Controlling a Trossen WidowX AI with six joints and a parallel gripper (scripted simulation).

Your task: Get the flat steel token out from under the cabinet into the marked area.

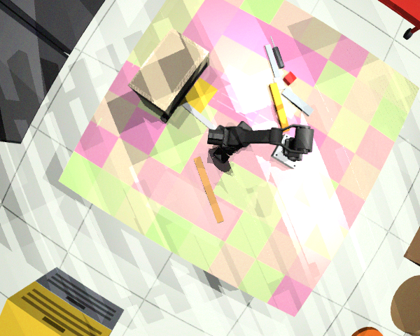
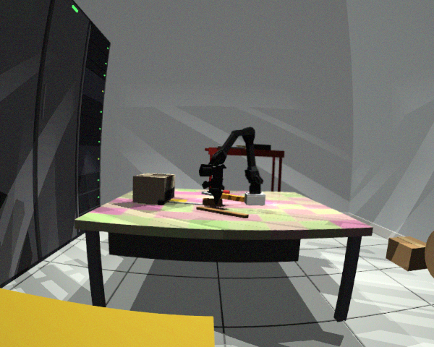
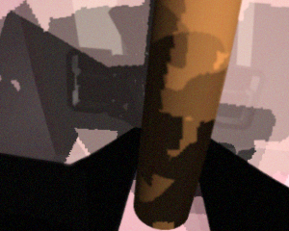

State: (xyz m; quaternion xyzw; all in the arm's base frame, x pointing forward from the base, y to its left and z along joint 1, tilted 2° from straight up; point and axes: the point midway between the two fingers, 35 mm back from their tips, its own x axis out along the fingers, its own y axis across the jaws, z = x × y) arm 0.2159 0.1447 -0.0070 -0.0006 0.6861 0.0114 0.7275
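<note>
The tan box-like cabinet (image 1: 169,68) (image 2: 152,187) stands at the table's far left. A yellow marked area (image 1: 201,94) (image 2: 179,200) lies in front of it. The steel token is not in sight. A long orange rod (image 1: 208,190) (image 2: 221,212) (image 3: 188,106) lies slanted across the middle of the table. My gripper (image 1: 217,156) (image 2: 215,196) (image 3: 169,139) points down over the rod's end nearest the cabinet and is shut on the grey strip's wooden handle. In the wrist view the handle runs up between the two dark fingers.
A grey flat strip (image 1: 196,115) lies by the marked area's near edge. A yellow bar (image 1: 278,104), two white bars (image 1: 272,59) (image 1: 297,101), a red cube (image 1: 289,78) and a dark tool (image 1: 278,56) lie behind the arm's base (image 1: 286,153).
</note>
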